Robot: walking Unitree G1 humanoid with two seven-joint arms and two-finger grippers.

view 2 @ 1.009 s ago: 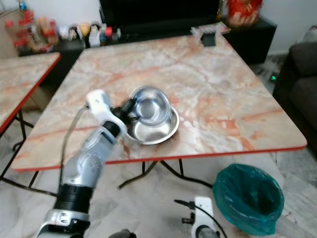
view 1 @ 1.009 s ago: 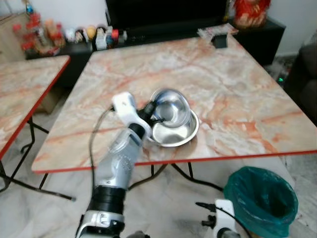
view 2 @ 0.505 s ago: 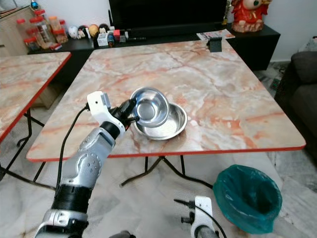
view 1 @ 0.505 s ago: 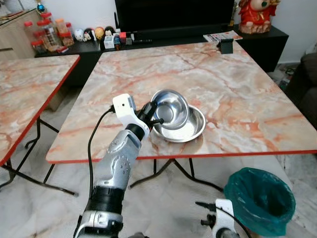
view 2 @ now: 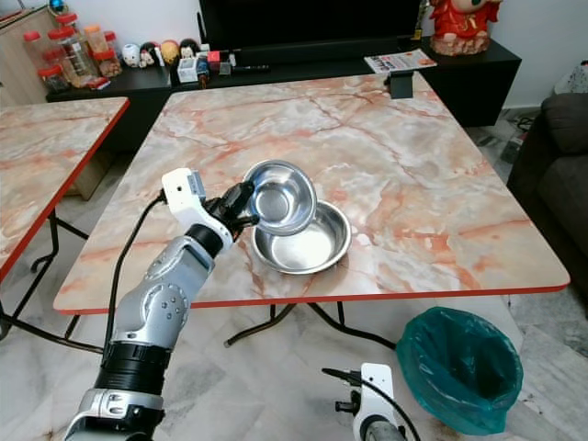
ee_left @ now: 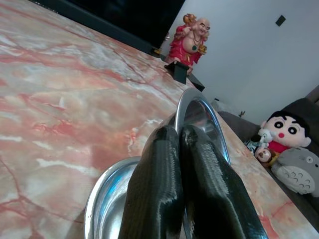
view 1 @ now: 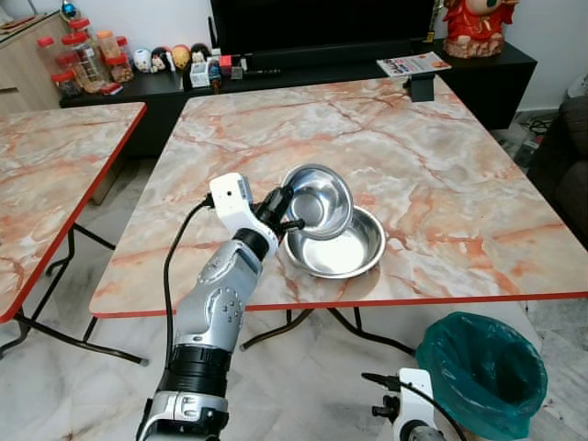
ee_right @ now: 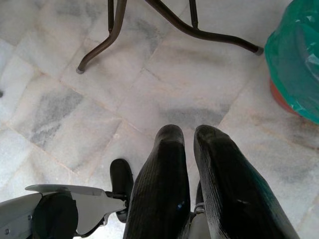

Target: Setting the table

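Observation:
On the marble table sits a wide steel bowl near the front edge. A smaller steel bowl hangs tilted over its left rim, open side facing up and toward the head camera. My left gripper is shut on that small bowl's near rim; in the left wrist view the two black fingers pinch the thin rim of the small bowl, with the wide bowl below. My right gripper hangs low over the tiled floor with its fingers together and nothing in them.
A bin lined with a green bag stands on the floor by the table's front right corner. A second marble table is on the left. A dark TV cabinet with jars runs behind; a sofa is at the right.
The camera has shifted and steadied, so the whole scene sits differently. The small bowl stays tilted in my left gripper and looks slightly higher above the wide bowl.

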